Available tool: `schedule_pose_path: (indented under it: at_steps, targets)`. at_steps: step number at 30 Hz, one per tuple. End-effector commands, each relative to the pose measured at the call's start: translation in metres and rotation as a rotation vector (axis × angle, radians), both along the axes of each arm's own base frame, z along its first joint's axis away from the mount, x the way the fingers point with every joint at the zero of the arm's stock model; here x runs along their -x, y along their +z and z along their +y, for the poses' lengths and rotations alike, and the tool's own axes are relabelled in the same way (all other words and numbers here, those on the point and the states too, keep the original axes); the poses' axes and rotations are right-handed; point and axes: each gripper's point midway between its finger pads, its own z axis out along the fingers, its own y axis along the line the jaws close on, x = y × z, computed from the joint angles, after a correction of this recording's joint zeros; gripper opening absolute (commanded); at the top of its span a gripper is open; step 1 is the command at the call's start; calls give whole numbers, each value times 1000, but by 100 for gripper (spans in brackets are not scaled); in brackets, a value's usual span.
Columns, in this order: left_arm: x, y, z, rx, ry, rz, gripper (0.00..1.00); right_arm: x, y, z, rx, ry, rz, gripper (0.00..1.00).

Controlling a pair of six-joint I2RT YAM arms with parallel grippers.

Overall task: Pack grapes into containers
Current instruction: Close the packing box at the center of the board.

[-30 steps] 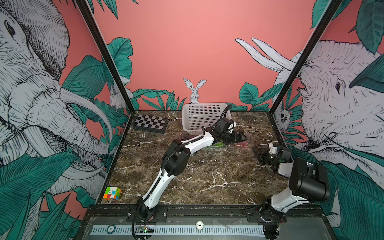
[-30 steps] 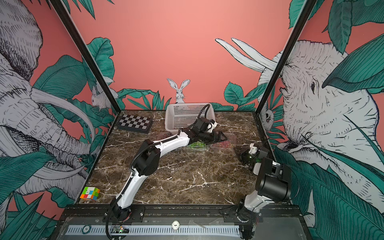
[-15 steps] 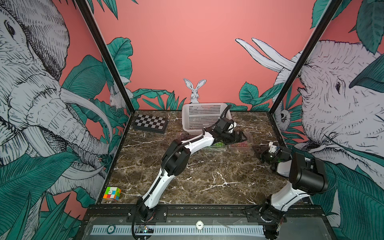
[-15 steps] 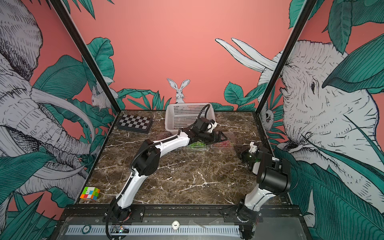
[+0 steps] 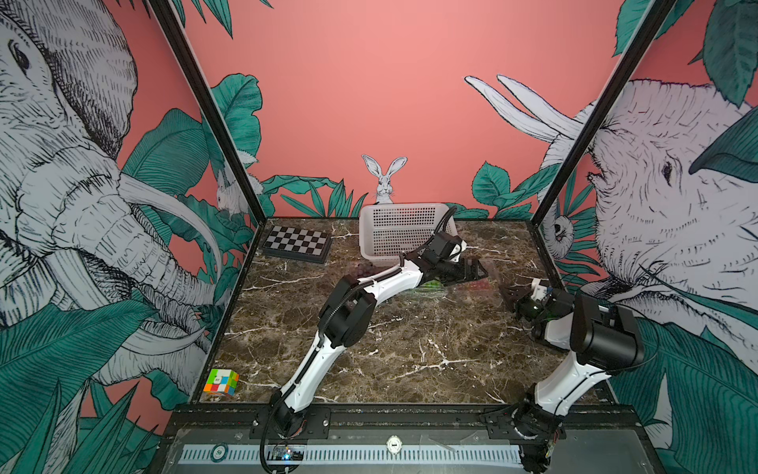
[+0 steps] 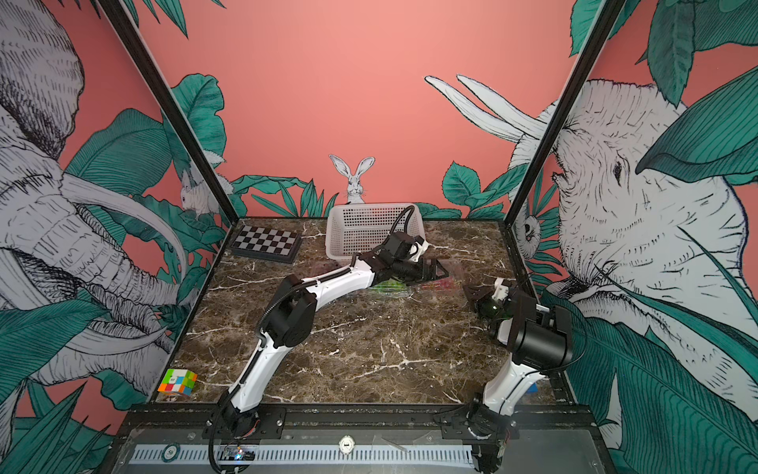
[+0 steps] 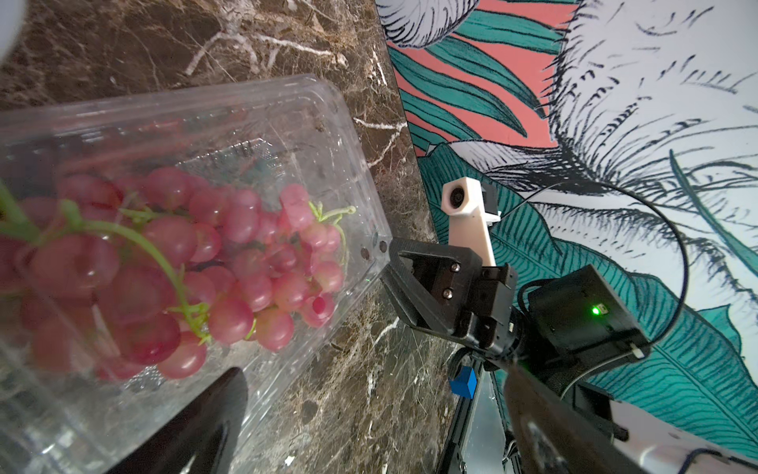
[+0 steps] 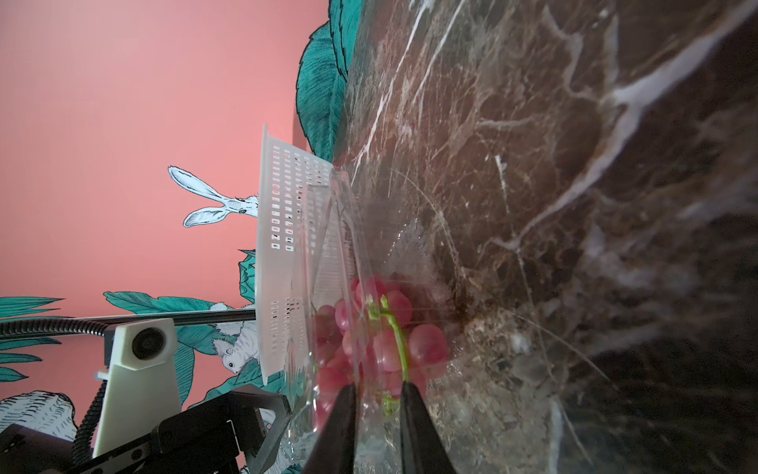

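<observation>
Lying in a clear container (image 7: pixel 287 106) on the counter (image 7: pixel 369 369), red grapes (image 7: pixel 172 266) are seen packed. The left pincer (image 5: pixel 478 271) is spread wide above them. The right pincer (image 8: pixel 377 388) is set narrow about the container's edge, though a grip cannot be told. Green grapes (image 5: pixel 428 286) appear boxed alongside, and closing is judged left to do.

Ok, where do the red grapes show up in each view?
In a top view: red grapes, a faint red patch under the left hand.
In a top view: the same faint patch.
Left wrist: large and close.
Right wrist: small, just beyond the right hand.
Shared landmark: the clear container holding them.
</observation>
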Motion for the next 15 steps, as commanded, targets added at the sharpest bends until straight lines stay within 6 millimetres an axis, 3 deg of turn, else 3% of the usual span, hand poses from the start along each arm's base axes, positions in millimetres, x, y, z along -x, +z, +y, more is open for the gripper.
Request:
schedule_pose_path:
  at_steps: [1,15]
  targets:
    - [-1,39,8,26,12,-40,99,-6,5,-4,11,-17,-38,18]
    - [0,37,8,24,15,-35,100,-7,-2,-5,-4,-28,-40,16]
